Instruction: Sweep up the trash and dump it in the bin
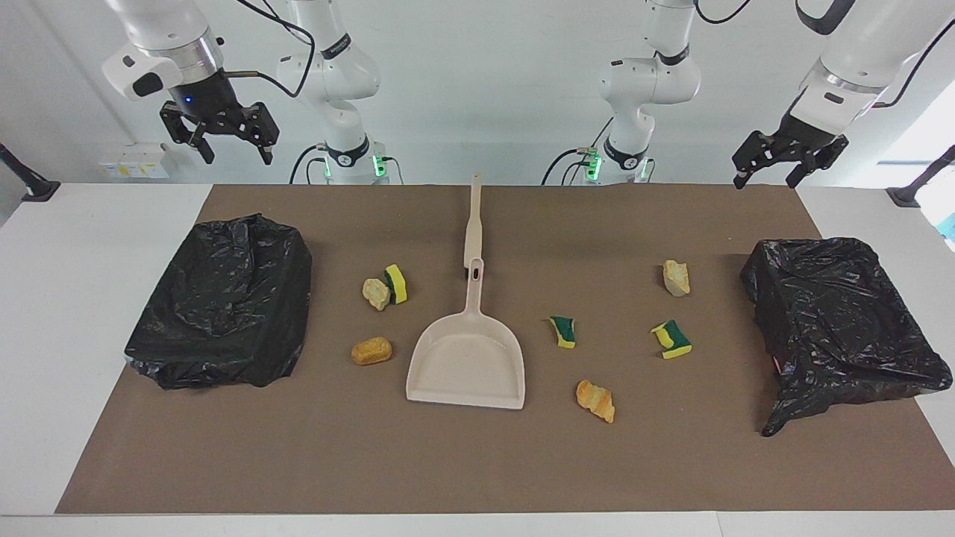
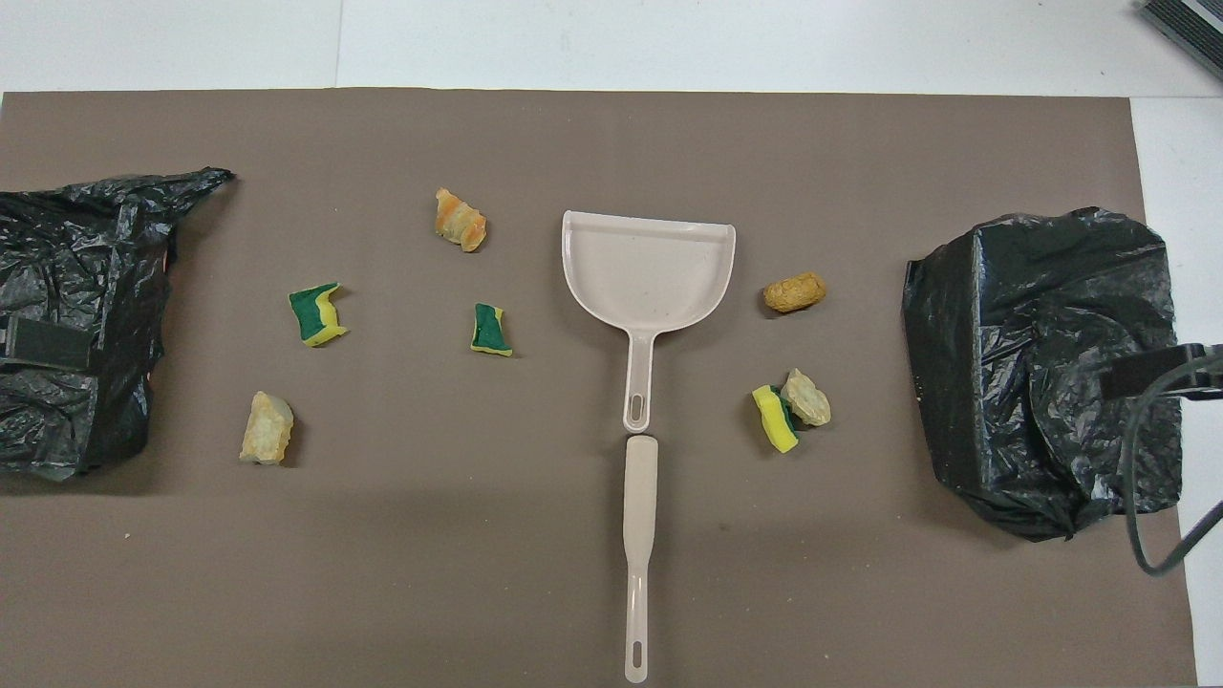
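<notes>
With both the left gripper (image 1: 772, 170) and right gripper (image 1: 233, 149) hanging jaws apart, I'm judging the trash (image 1: 562, 332) scattered either side of the dustpan (image 1: 468, 365) as light, squashy stuff, so I'm planning to grip the dustpan's stiff handle.

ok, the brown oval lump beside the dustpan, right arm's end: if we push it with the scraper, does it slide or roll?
Probably rolls. The brown oval lump is rounded with no flat face showing, so a push across its long side would likely turn it over. It looks like a light foam bread piece, so it may skitter ahead. The dustpan mouth faces away from the robots, so a loose roll could miss it.
</notes>
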Available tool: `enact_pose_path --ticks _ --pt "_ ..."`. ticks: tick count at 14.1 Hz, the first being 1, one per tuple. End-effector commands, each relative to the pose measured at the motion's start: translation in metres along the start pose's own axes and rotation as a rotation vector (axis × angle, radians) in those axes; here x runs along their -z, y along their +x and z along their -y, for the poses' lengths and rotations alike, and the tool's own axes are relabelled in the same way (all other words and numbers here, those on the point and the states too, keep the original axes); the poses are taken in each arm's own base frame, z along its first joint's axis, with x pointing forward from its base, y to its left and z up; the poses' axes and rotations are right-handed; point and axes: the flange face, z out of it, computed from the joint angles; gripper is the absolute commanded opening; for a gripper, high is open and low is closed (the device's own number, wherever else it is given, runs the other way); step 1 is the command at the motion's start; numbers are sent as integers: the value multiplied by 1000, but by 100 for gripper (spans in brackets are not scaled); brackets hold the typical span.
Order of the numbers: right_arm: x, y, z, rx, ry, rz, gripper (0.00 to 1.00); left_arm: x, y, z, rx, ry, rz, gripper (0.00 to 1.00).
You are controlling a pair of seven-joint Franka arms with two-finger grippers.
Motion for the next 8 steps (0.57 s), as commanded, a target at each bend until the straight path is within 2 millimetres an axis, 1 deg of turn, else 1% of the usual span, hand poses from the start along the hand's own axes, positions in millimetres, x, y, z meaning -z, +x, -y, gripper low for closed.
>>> enact_pose_path --ticks 1,2,5,8 --pt "2 -1 -2 18 16 13 100 -1 -10 3 14 12 10 100" --pt "3 -3 -2 18 16 15 100 -1 -10 3 14 12 9 100" --pt "-5 -16 -2 20 12 21 100 0 -8 3 9 13 0 100" --pt "-5 -15 -3 10 12 15 100 0 -10 4 7 12 9 100"
